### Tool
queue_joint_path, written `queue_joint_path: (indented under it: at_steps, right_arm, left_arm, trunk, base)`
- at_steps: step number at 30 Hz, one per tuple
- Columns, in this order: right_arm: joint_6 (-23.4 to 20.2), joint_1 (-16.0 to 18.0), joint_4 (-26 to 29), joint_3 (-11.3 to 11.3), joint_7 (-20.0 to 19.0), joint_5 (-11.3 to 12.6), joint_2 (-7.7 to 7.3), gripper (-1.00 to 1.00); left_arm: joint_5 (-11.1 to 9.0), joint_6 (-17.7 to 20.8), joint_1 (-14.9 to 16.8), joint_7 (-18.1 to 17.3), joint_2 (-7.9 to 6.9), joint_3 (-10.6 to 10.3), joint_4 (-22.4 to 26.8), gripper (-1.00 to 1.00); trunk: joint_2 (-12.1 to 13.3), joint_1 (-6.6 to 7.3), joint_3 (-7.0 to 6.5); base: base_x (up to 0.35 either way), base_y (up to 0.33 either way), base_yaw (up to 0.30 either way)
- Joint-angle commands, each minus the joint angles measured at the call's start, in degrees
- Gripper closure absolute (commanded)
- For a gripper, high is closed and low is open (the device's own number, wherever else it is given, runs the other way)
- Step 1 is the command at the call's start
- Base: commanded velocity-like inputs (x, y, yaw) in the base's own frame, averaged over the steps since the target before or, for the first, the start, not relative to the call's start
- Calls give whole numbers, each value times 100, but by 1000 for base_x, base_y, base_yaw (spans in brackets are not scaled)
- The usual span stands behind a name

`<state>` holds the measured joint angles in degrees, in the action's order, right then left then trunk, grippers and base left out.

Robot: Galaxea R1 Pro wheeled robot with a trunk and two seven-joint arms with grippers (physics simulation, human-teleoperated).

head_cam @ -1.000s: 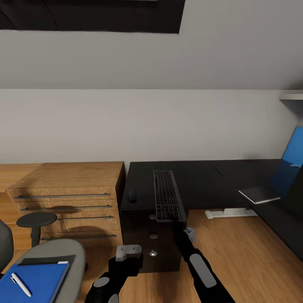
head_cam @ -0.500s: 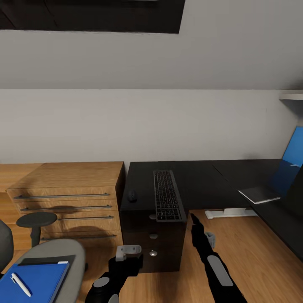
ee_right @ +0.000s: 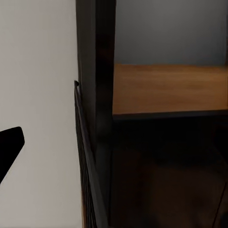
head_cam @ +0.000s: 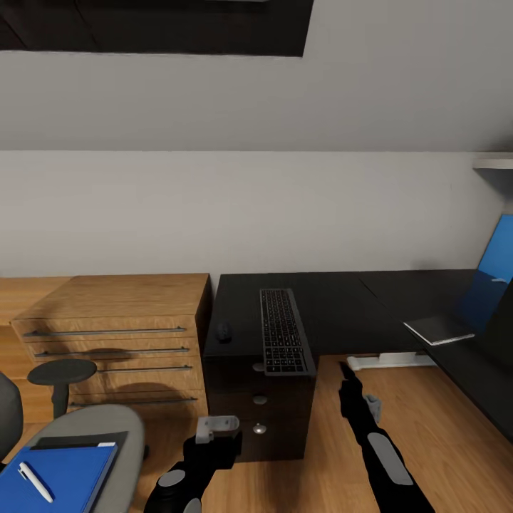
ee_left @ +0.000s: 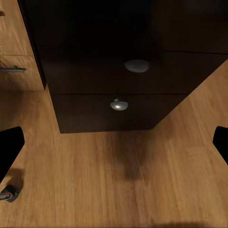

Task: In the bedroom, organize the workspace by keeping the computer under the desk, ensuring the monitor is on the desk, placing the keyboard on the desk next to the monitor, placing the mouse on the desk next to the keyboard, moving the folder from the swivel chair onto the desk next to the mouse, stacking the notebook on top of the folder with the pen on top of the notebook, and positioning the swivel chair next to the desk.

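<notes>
Keyboard (head_cam: 283, 331): lies lengthwise on the black worktop (head_cam: 342, 306), its near end at the front edge, above the dark drawer unit (head_cam: 260, 410) standing on the oak floor (head_cam: 399, 427) below. In the right wrist view the keyboard (ee_right: 88, 156) appears edge-on along the worktop edge.

Mouse (head_cam: 224, 331): on the worktop near its left edge, beside the keyboard but apart from it, close to the oak drawer unit (head_cam: 114, 342).

Folder (head_cam: 60, 477): blue, flat on the seat of the grey swivel chair (head_cam: 92, 427) at lower left. A white pen (head_cam: 35, 482) lies on the folder. A dark grey notebook (head_cam: 78, 441) shows under the folder's far edge.

A second flat grey item (head_cam: 439, 329) overhangs the worktop's inner edge at right, near the blue back panel (head_cam: 496, 260); what it is cannot be made out.

Left gripper (head_cam: 217, 425): low in front of the dark drawer unit, holding nothing. In the left wrist view its fingertips (ee_left: 9, 149) sit wide apart, framing the dark drawer unit's front and bare floor.

Right gripper (head_cam: 347, 372): raised over the floor just right of the dark drawer unit, clear of the keyboard. Only one fingertip (ee_right: 10, 142) shows in the right wrist view; whether it is spread or closed cannot be told.
</notes>
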<state>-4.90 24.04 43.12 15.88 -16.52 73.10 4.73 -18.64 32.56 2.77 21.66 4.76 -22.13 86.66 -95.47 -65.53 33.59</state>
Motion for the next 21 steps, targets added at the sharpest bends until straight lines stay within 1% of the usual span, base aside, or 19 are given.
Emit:
queue_joint_path:
  at_steps: [1, 2, 5, 7, 10, 11, 14, 15, 16, 17, 18, 21]
  right_arm:
    - [-45, 4, 0, 17, -3, 51, -34, -100]
    - [-39, 4, 1, 12, 57, 46, -59, -100]
    - [-31, 4, 7, 5, 233, 39, -87, -100]
    - [-26, 4, 25, 0, 452, 28, -119, -100]
    - [-18, 4, 83, -5, 635, 18, -160, -100]
    - [-15, 4, 127, -8, 684, 11, -173, -100]
    - [5, 3, 491, -14, 916, -127, -205, -100]
    - [9, 1, 615, -12, 1005, -210, -210, -100]
    - [14, -6, 864, -10, 1218, -454, -213, -100]
    - [14, -16, 987, -9, 1333, -608, -214, -100]
    - [11, -62, 1232, -8, 1550, -960, -211, -100]
    - [3, -182, 1604, -7, 1771, -1488, -197, -100]
  left_arm:
    - [-60, 14, 5, 56, -1, -1, -17, -100]
    - [-60, 14, 5, 57, -1, 5, -33, -100]
    - [-60, 14, 5, 59, -1, 15, -51, -100]
    - [-57, 14, 5, 63, -1, 17, -60, -100]
    - [-54, 14, 5, 65, -1, 16, -65, -100]
    - [-54, 14, 5, 65, -1, 16, -66, -100]
    - [-52, 14, 5, 66, -1, 16, -68, -100]
    - [-52, 14, 5, 66, -1, 14, -69, -100]
    - [-52, 14, 5, 66, -1, 12, -69, -100]
    - [-52, 14, 5, 66, -1, 11, -69, -100]
    - [-52, 14, 5, 67, -1, 10, -70, -100]
    - [-52, 14, 5, 67, -1, 8, -70, -100]
  trunk:
    - [-3, 0, 6]
    - [-3, 0, 6]
    - [117, 66, -48]
    - [198, 110, -84]
    - [318, 176, -138]
    - [358, 198, -156]
    - [478, 264, -210]
    - [518, 286, -228]
    - [558, 308, -245]
    - [599, 330, -263]
    - [639, 352, -281]
    - [759, 418, -335]
  base:
    - [0, 0, 0]
    - [0, 0, 0]
    - [0, 0, 0]
    - [0, 0, 0]
    - [0, 0, 0]
    - [0, 0, 0]
    - [0, 0, 0]
    - [0, 0, 0]
    - [0, 0, 0]
    - [0, 0, 0]
    - [0, 0, 0]
    - [0, 0, 0]
